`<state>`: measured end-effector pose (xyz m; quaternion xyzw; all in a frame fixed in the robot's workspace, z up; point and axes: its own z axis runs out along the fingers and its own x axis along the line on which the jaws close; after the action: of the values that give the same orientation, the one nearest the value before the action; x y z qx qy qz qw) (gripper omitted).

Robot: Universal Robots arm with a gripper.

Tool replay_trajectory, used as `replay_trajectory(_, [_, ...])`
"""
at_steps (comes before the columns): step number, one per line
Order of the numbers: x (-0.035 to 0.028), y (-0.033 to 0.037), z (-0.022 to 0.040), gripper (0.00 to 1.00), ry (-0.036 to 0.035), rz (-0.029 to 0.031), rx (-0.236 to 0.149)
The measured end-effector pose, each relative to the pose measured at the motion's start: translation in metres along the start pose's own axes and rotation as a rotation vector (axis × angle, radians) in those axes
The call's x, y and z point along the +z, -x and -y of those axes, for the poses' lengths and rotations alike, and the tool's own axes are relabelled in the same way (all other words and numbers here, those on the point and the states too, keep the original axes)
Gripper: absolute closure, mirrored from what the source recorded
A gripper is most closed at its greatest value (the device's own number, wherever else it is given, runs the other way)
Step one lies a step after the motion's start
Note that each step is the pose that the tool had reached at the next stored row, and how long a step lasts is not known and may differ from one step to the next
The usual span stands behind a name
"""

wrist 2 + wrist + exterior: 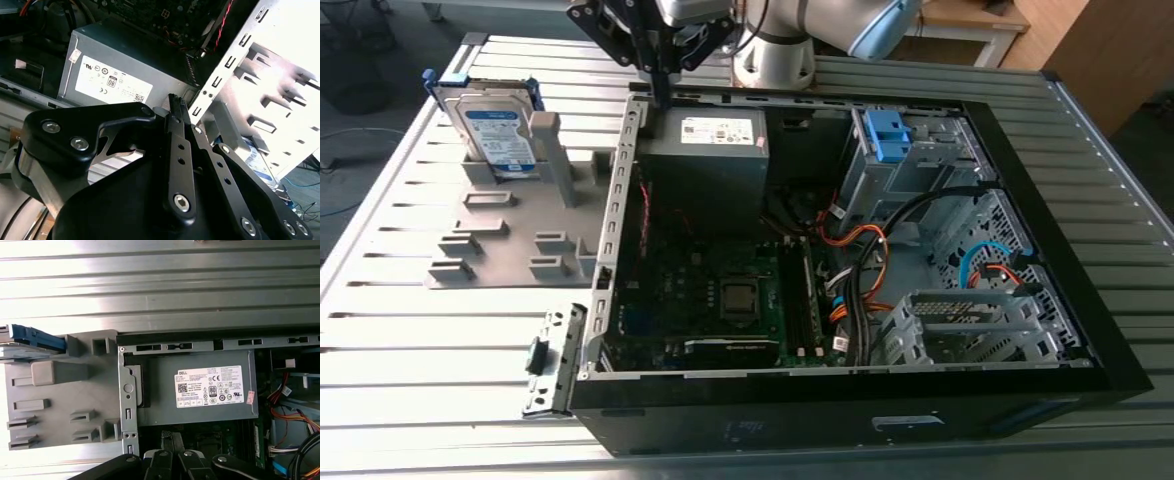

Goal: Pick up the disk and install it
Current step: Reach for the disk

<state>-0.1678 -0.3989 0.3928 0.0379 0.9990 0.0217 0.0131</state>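
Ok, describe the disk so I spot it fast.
Beside the open computer case, on the exterior view's left, lies a grey fixture plate. The disk stands upright at its far corner, the only blue-framed, blue-and-white-labelled thing among plain grey posts.

You have a black computer case [787, 425], side panel off, lying on a slatted metal table [440, 340]. Inside, at the far corner on the exterior view's left, sits a grey power supply [707, 165] with a white sticker [718, 130]. A dark motherboard [707, 290] lies nearer the camera. Orange cables [861, 240] cross mid-case, and a blue cable [977, 262] loops at the exterior view's right. A blue plastic clip [886, 135] tops the drive cage [921, 165]. A grey moulded fixture [507, 245] with posts and slots lies just beside the case.
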Motion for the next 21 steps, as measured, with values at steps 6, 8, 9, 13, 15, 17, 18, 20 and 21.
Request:
replay_trajectory(6, [0.0000,-0.0041,0.0003,0.89,0.0001,0.0000,0.000])
replay_trajectory(8, [0.0000,-0.0054,0.0004,0.89,0.0000,0.0000,0.000])
replay_trajectory(9, [0.0000,-0.0060,0.0005,0.89,0.0000,-0.0001,0.000])
replay_trajectory(13, [0.0000,-0.0086,0.0006,0.89,0.0000,0.0000,0.000])
replay_trajectory(15, [0.0000,-0.0097,0.0007,0.89,0.0000,-0.0001,0.000])
replay_trajectory(17, [0.0000,-0.0106,0.0008,0.89,0.0000,0.0000,0.000])
replay_trajectory(18, [0.0000,-0.0109,0.0008,0.89,0.0000,0.0000,0.000])
replay_trajectory(20, [0.0000,-0.0118,0.0009,0.89,0.0000,0.0000,0.000])
replay_trajectory(21, [0.0000,-0.0124,0.0010,0.89,0.0000,0.0000,0.000])
